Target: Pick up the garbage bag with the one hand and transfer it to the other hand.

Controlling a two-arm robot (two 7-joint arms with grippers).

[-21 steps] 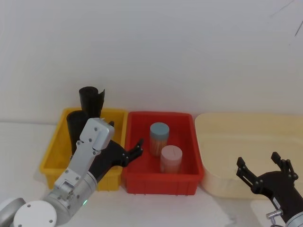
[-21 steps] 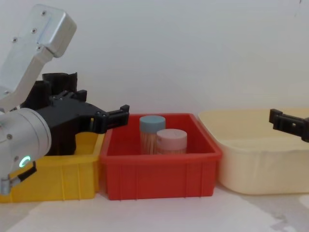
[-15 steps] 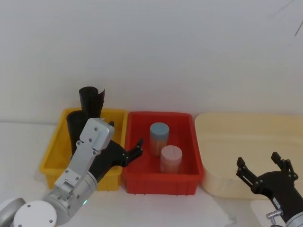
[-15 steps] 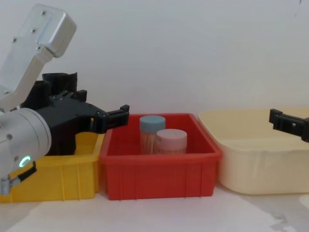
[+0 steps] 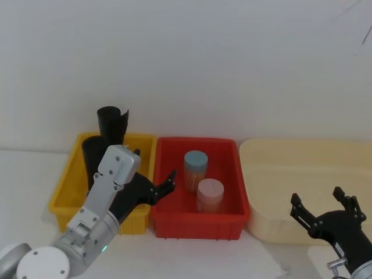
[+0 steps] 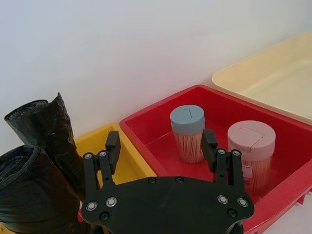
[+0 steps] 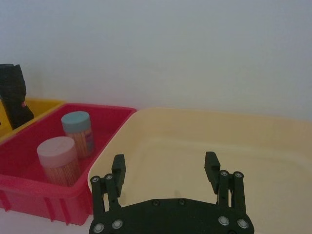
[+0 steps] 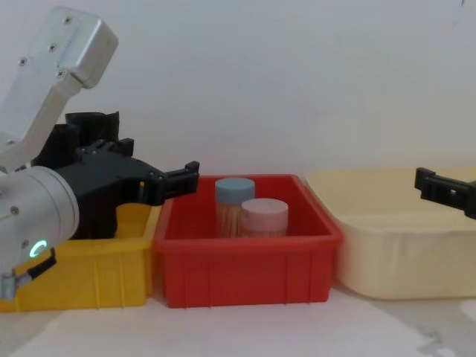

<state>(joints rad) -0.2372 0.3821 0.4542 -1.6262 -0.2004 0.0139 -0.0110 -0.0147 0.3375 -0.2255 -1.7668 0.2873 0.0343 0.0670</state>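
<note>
1. While the left gripper (image 6: 161, 140) hangs with its jaws spread wide and empty over the wall shared by the yellow bin (image 5: 63, 183) and the red bin (image 5: 197, 141), the step in hand looks like the reach for the garbage bag (image 5: 92, 152). The bag stands upright and untouched toward the far end of the yellow bin.
2. To do this well, I judge the arm should swing toward the robot's left and square its jaws on the bag's middle. That leaves the top free for the hand-over. It should also stay clear of the ragged-topped roll (image 5: 113, 121) standing close behind, since closing on both rolls would spoil the lift.
3. The right gripper (image 7: 165, 160) hovers at the near rim of the cream tub (image 5: 273, 174), jaws likewise released and ready to receive.
4. Counted from largest to smallest:
   - one cream tub
   - two smaller bins, yellow and red
   - two grippers
   - two black rolls
   - two jars in the red bin, one blue-lidded (image 5: 196, 165) and one pink-lidded (image 5: 210, 195)
</note>
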